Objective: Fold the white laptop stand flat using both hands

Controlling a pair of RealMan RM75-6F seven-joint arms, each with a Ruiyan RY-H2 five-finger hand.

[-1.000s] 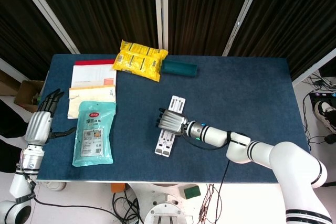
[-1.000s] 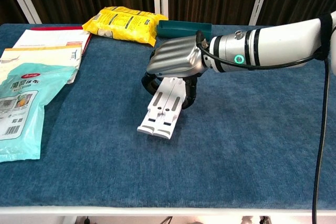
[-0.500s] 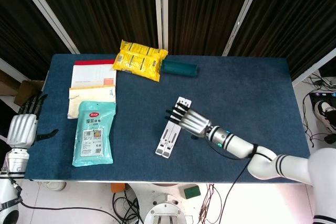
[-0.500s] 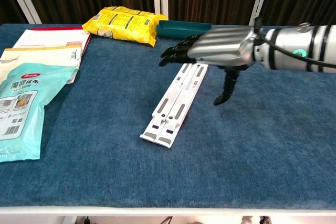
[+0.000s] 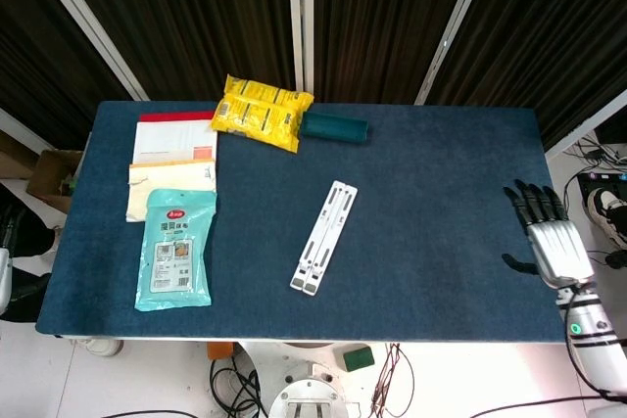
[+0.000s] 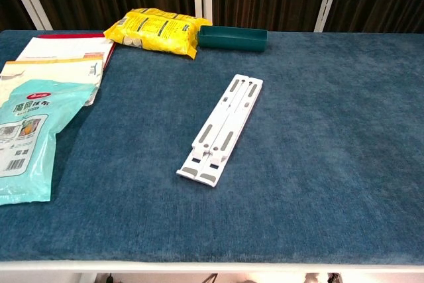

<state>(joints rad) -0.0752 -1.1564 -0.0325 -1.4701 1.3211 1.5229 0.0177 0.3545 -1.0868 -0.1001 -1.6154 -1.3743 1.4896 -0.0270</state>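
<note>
White laptop stand point(image 5: 323, 237) lies folded flat on the blue table point(image 5: 441, 193), my right hand point(image 5: 547, 238) above its right edge, fingers spread, holding nothing.

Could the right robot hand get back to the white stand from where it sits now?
Probably yes. The right robot hand hangs open above the table's right edge, and only bare blue table lies between it and the white stand, which lies flat.
</note>
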